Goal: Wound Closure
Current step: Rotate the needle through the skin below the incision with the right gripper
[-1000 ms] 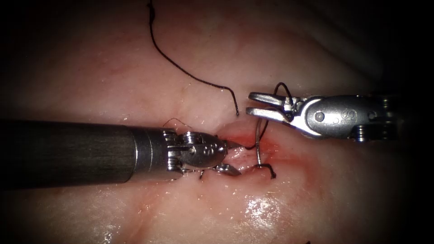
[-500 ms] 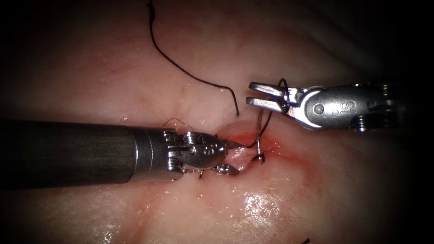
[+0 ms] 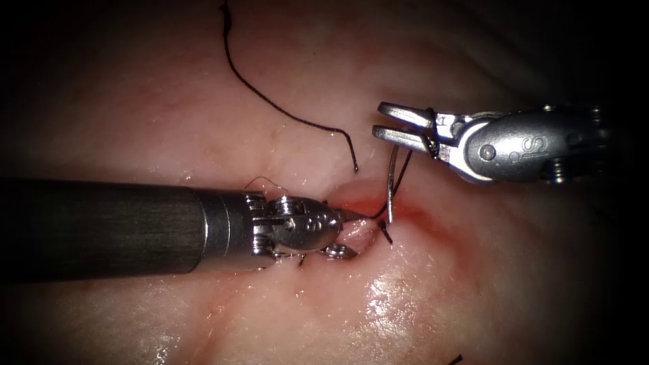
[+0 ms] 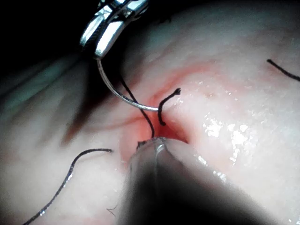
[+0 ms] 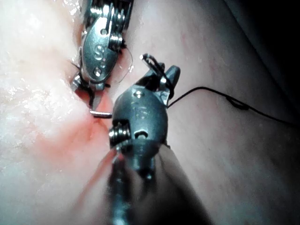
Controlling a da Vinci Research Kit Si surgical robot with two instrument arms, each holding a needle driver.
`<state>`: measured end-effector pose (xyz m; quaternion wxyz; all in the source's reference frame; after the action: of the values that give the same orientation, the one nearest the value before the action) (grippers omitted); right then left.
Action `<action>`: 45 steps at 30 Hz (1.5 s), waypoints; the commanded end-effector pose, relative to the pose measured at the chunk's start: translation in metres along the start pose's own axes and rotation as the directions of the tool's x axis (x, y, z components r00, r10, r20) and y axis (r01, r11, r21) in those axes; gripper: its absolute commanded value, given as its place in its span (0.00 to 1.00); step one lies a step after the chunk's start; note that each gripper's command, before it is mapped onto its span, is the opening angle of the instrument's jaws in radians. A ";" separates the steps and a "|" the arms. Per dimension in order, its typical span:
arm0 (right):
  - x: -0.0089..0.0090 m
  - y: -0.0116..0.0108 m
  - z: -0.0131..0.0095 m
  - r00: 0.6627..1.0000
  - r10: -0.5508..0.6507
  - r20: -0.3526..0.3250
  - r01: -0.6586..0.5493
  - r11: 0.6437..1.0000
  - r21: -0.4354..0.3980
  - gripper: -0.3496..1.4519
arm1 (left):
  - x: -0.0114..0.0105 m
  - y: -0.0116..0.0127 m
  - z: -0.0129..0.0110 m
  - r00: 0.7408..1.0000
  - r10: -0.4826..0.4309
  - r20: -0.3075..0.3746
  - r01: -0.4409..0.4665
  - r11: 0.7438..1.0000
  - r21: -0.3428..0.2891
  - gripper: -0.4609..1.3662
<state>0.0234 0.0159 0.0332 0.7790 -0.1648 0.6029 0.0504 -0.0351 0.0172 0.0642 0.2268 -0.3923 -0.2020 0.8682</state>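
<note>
1. Leftmost, the left arm's steel needle driver (image 3: 343, 233) lies with its jaws spread at the red-stained cut (image 3: 368, 209) in the pale pork tissue (image 3: 203, 115), one tip meeting the dark thread (image 3: 284, 115).
2. Beyond its tips, the thin curved steel needle (image 3: 391, 179) hangs with its lower end at the cut's right lip.
3. Rightmost, the right arm's steel needle driver (image 3: 395, 128) clamps the needle's upper end; so close to the end, the needle could swivel or slip, and taut thread could tear the lip.

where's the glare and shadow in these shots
Endoscope view: glare on wet tissue below the cut, edges dark. Left wrist view: glare beside the red fluid; right gripper shut on the needle, its far end at the cut. Right wrist view: left gripper open, holding nothing.
</note>
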 end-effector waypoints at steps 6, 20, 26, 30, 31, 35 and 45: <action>0.0001 0.0007 0.0006 1.000 -0.031 0.004 0.031 0.999 -0.018 0.00 | -0.0001 0.0001 0.0001 1.000 0.002 0.000 -0.002 1.000 0.006 0.59; 0.0006 -0.0008 0.0014 0.998 -0.055 0.003 0.055 0.998 -0.034 0.00 | -0.0001 0.0001 0.0001 1.000 0.002 0.000 -0.002 1.000 0.006 0.61; 0.0006 -0.0022 0.0017 0.997 -0.081 0.001 0.081 0.996 -0.047 0.00 | 0.0003 0.0000 -0.0001 1.000 -0.008 -0.002 0.008 1.000 0.005 0.64; 0.0007 -0.0031 0.0017 0.994 -0.111 0.000 0.111 0.993 -0.050 0.00 | 0.0006 0.0000 -0.0004 1.000 -0.023 -0.007 0.023 1.000 0.006 0.66; 0.0007 -0.0034 0.0016 0.993 -0.119 -0.002 0.119 0.991 -0.057 0.00 | 0.0007 0.0000 -0.0005 1.000 -0.025 -0.009 0.025 1.000 0.006 0.66; 0.0008 -0.0049 0.0013 0.992 -0.130 -0.004 0.129 0.990 -0.063 0.00 | 0.0011 -0.0001 -0.0008 0.999 -0.034 -0.011 0.035 0.999 0.005 0.67; 0.0009 -0.0075 0.0012 0.978 -0.207 0.015 0.208 0.974 -0.087 0.00 | 0.0014 -0.0001 -0.0011 0.999 -0.050 -0.013 0.050 0.999 0.004 0.64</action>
<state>0.0269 0.0090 0.0342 0.7749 -0.2588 0.5766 -0.0088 -0.0351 0.0183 0.0627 0.2503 -0.3925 -0.2090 0.8600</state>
